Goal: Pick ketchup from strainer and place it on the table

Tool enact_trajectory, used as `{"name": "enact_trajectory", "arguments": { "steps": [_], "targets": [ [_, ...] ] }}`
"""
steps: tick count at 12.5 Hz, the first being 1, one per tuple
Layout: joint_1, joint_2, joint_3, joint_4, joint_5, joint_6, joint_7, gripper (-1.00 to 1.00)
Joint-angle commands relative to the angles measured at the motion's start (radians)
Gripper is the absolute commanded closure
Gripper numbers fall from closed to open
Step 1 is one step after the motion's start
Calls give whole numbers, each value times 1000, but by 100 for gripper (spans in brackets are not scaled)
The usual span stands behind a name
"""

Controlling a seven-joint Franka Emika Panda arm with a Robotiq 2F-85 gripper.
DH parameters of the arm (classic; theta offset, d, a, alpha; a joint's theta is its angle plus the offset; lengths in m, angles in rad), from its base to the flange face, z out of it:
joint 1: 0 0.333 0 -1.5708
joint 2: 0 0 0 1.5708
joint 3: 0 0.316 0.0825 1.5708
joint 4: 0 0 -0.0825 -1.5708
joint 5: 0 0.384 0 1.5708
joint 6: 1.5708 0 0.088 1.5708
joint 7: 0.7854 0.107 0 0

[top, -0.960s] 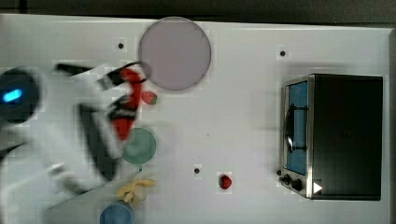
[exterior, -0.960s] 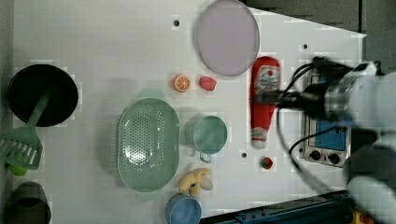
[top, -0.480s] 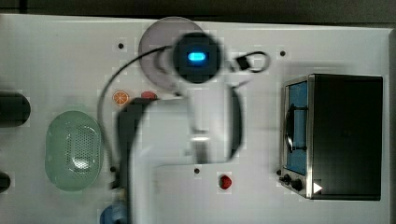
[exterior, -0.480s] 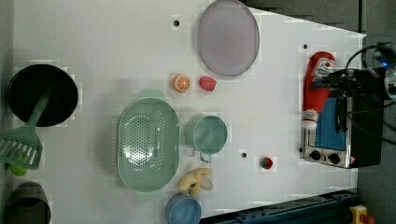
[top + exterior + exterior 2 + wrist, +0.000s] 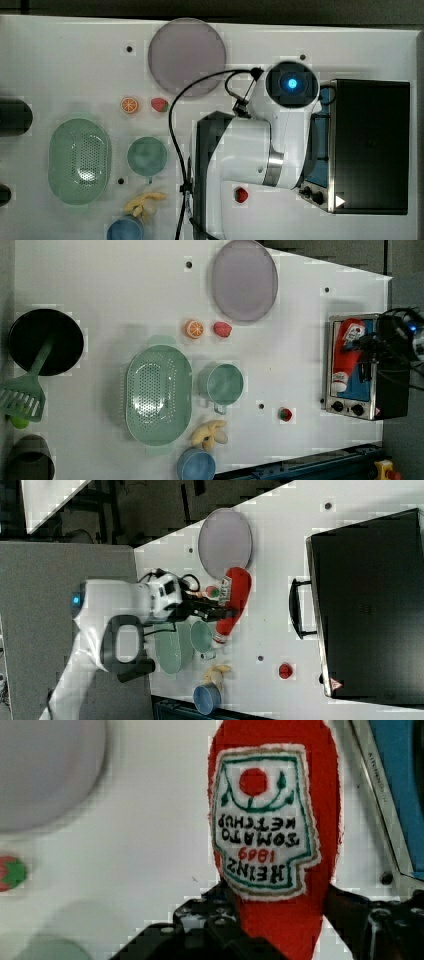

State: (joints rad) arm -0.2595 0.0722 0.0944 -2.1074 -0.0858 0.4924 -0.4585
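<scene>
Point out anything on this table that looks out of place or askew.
Nothing is spilled or damaged. The one oddity: the ketchup is off the table, clamped in the gripper, held in the air near the toaster oven. The strainer sits empty.

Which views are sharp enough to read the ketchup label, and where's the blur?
Wrist view: ketchup label sharp and legible, the plate and strawberry behind it soft. Left view: ketchup small, label unreadable, blocky artifacts over the table. Right view: label visible, text not readable.
</scene>
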Motion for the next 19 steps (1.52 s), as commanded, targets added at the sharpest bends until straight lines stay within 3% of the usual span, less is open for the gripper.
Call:
{"name": "enact_trajectory", "arguments": {
  "steps": [1, 5, 8, 12, 15, 19],
  "targets": [
    [34, -4, 30, -101, 5, 95, -53, -13],
    [38, 48, 32, -250, 5, 346, -48, -13],
    [38, 131, 36, -263, 5, 443, -48, -19],
    [38, 142, 43, -252, 5, 480, -44, -99],
    [38, 64, 51, -174, 5, 385, 24, -100],
    [39, -18, 64, 56, 5, 6, 282, -100]
  ]
}}
